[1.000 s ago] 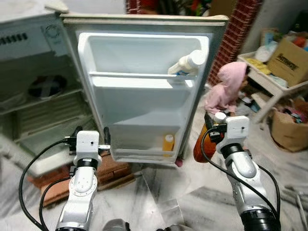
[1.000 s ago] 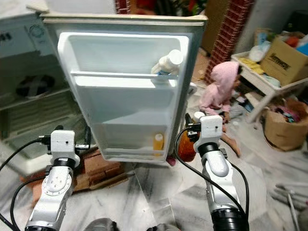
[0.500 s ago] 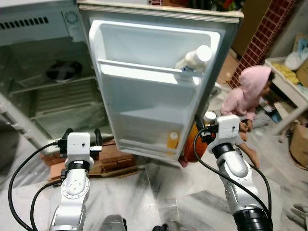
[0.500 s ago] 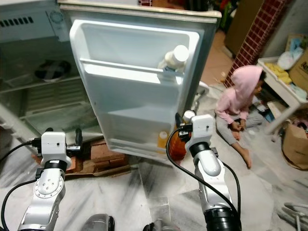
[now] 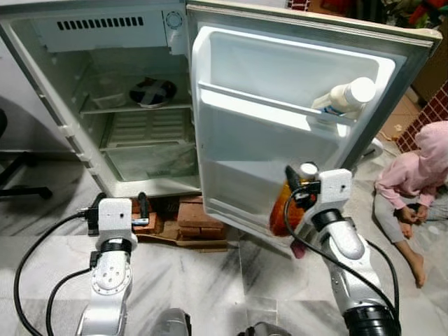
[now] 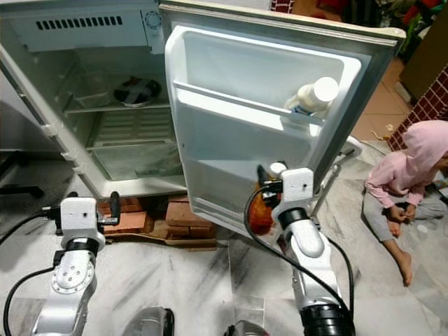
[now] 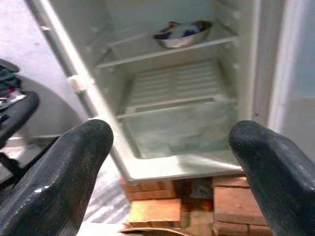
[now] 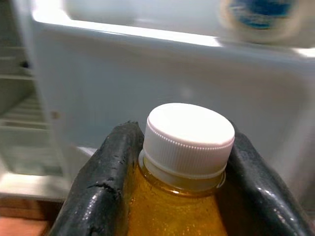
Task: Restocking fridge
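Note:
The fridge (image 5: 105,105) stands open, its door (image 5: 280,133) swung out toward me. A white bottle (image 5: 346,98) lies tilted on the door's upper shelf. My right gripper (image 5: 297,192) is shut on an orange juice bottle (image 5: 282,210) with a white cap (image 8: 189,137), holding it upright just in front of the door's lower part. Black fingers (image 8: 103,182) press both sides of the bottle's neck. My left gripper (image 7: 170,167) is open and holds nothing, low before the fridge's base, facing the inside shelves.
A bowl (image 5: 152,91) with dark contents sits on the fridge's upper inner shelf, above a glass-covered drawer (image 5: 150,161). Bricks (image 5: 199,217) prop up the fridge. A person in a pink hoodie (image 5: 423,175) sits on the marble floor at right. A black chair (image 5: 14,164) is at left.
The camera has swung left, so the fridge's inside has come into view. My right gripper with the juice bottle now stands closer to the door's lower part.

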You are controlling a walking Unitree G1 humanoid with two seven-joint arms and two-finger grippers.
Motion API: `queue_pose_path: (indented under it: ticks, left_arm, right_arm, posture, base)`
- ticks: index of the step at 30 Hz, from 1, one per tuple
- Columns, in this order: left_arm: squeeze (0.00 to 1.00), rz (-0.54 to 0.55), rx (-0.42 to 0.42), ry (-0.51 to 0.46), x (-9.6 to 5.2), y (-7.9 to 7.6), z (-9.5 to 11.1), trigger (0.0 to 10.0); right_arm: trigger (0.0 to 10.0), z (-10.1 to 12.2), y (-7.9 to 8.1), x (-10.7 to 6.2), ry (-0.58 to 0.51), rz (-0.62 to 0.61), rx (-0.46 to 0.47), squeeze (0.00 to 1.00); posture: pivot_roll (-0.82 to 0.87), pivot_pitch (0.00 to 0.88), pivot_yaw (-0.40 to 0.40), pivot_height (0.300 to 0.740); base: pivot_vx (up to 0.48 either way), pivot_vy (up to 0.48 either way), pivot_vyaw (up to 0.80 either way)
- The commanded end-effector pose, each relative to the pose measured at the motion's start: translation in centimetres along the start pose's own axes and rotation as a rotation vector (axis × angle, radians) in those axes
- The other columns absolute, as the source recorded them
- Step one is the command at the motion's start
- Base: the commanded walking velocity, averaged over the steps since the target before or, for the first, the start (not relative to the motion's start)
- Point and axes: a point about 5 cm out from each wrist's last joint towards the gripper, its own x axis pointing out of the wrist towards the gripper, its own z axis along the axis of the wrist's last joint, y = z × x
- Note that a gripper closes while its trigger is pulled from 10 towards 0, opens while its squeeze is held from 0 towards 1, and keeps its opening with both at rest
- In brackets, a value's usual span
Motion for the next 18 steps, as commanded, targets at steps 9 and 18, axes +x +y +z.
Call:
queue_pose_path:
  ticks: [9, 18]
  left_arm:
    - [0.0, -0.02, -0.01, -0.012, -0.04, 0.28, 0.21, 10.0]
    - [0.0, -0.027, -0.019, -0.012, -0.02, 0.25, 0.22, 10.0]
  right_arm:
    - [10.0, 0.4, 0.14, 0.09, -0.022, -0.013, 0.003, 0.0]
    - [10.0, 0.4, 0.44, 0.1, -0.021, 0.007, 0.018, 0.0]
  posture:
    - [0.09, 0.086, -0.044, 0.74]
    - [0.09, 0.085, -0.044, 0.74]
  base:
    - [0.15, 0.0, 0.0]
    - [0.237, 0.188, 0.0]
